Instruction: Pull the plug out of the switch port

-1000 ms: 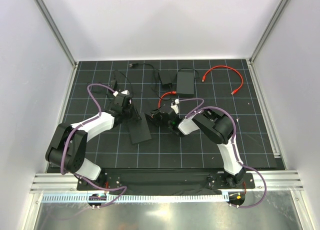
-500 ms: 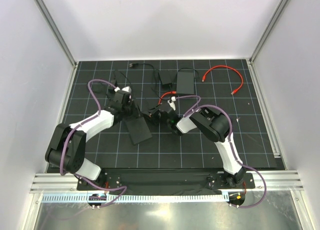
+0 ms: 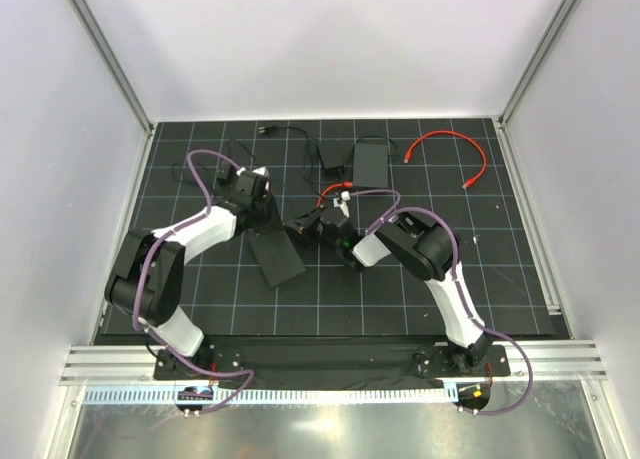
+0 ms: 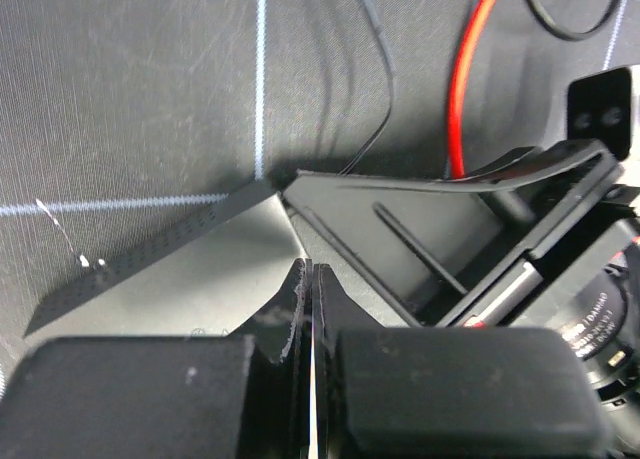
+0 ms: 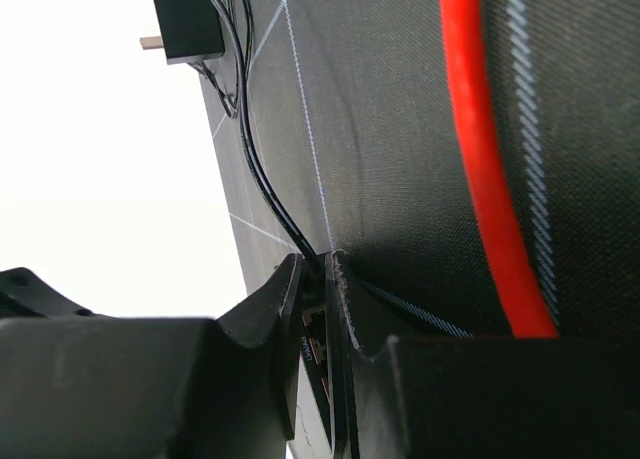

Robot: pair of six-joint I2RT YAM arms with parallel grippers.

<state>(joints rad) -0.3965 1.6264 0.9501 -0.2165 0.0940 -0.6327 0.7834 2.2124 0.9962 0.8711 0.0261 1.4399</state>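
The left end effector (image 3: 260,211) is clenched tight. In the left wrist view its two fingers (image 4: 298,297) press flat together with nothing between them. They hang just over one corner of the switch (image 4: 190,259). The switch is a flat dark box lying on the desk (image 3: 500,279), which is black with white lines. From above, the switch (image 3: 277,258) sits tilted between the two arms, near the middle of the desk. The right end effector (image 3: 312,226) is just beside the far right corner of the switch. In the right wrist view, its fingers (image 5: 275,299) are almost together, with only a thin gap. A thin black wire (image 5: 262,179) runs down to that gap, and something small sits in it. I cannot tell what it is, or if it is being grasped. The plug is too small to pick out in any view. A red cable (image 3: 330,191) lies close to the right end effector, and it shows as a fat red line (image 5: 490,179) in the right wrist view. Farther back there is a power adapter (image 3: 332,159), a second black box (image 3: 370,162) and a long red cable (image 3: 455,149) curled near the back right corner.
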